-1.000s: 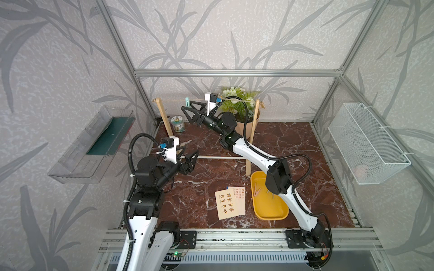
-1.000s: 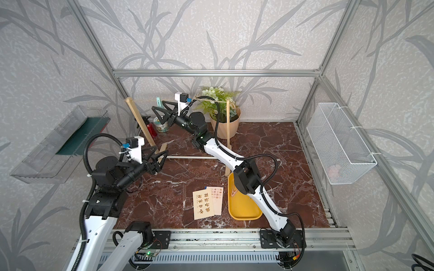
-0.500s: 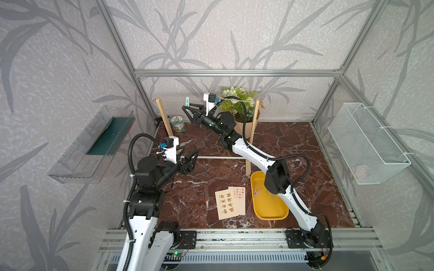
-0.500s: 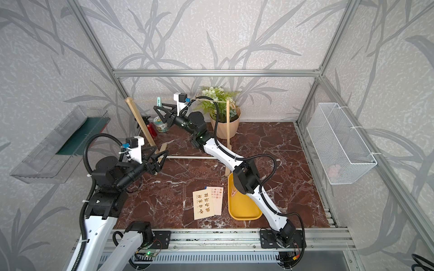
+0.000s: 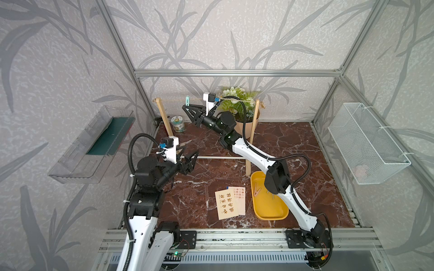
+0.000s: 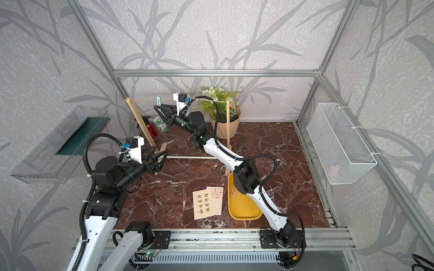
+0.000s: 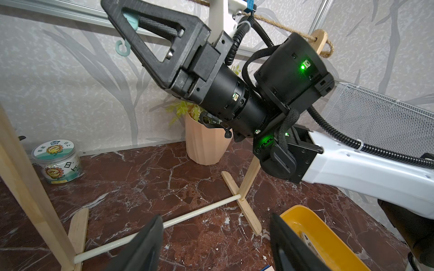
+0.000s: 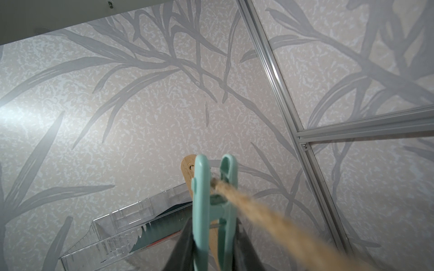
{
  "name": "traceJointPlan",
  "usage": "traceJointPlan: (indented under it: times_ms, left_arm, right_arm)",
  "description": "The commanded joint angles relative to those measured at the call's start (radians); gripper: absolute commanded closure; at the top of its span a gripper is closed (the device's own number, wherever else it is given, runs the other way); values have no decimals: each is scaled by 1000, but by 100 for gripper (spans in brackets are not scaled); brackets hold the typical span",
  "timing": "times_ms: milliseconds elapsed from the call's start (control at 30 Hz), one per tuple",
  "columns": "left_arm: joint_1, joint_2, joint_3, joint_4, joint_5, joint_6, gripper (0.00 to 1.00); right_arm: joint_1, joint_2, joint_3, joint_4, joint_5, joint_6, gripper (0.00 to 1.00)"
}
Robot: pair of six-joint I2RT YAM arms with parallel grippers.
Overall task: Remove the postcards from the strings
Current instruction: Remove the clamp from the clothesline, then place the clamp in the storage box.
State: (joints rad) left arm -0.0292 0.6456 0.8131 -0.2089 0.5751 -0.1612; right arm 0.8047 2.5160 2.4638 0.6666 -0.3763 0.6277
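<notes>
At the left, the left gripper (image 5: pixel 190 156) hovers high over the marble floor (image 5: pixel 187 206). Its jaws stand wide apart and hold nothing. Further back and higher, the string (image 8: pixel 270 219) runs between the tops of two wooden posts (image 5: pixel 163 117). One teal clothespin (image 5: pixel 187 101) sits on it, near the left post. The right gripper (image 5: pixel 185 108) is up at this pin. In the right wrist view its dark fingers (image 8: pixel 180 253) press on both legs of the pin, one from each side.

The postcards (image 5: pixel 226 204) lie flat on the floor near the front, well apart from the string. The card with large calligraphy partly covers the card with small orange text (image 5: pixel 240 194), and a small blue corner shows at their far edge. Just to the right of them stands the yellow tray (image 5: pixel 270 217), with a pale clothespin (image 5: pixel 257 190) inside.
</notes>
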Motion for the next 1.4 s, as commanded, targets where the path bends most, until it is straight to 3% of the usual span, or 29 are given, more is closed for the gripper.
traceJointPlan:
  times_ms: [0,100,267,567,967,1100,1167,1267,1367]
  left_arm:
    - [5,-6,-8,16,14,-2,27]
    - [7,-5,-9,19,14,0,28]
    - [7,-7,-8,20,17,-1,27]
    - [13,-7,-7,25,31,-4,28]
    - [26,-4,-11,39,52,-16,28]
    - [28,-15,-17,35,45,-21,28]
    - [26,-17,-28,42,25,-36,26]
    - [16,-1,-40,55,-1,-69,14]
    - [-43,42,-57,89,-3,-94,9]
  right_arm:
    - [-6,20,38,11,-12,-4,88]
    - [-6,16,38,-12,-15,-15,100]
    - [-7,-4,-16,-13,-43,-29,100]
    - [-6,-111,-305,117,-36,-111,100]
    - [4,-346,-613,124,-107,-352,100]
    - [50,-545,-853,-6,-113,-524,100]
    - [80,-671,-1007,-75,-40,-599,100]
    - [90,-892,-1248,-182,67,-595,100]
    - [88,-1094,-1424,-429,262,-578,100]
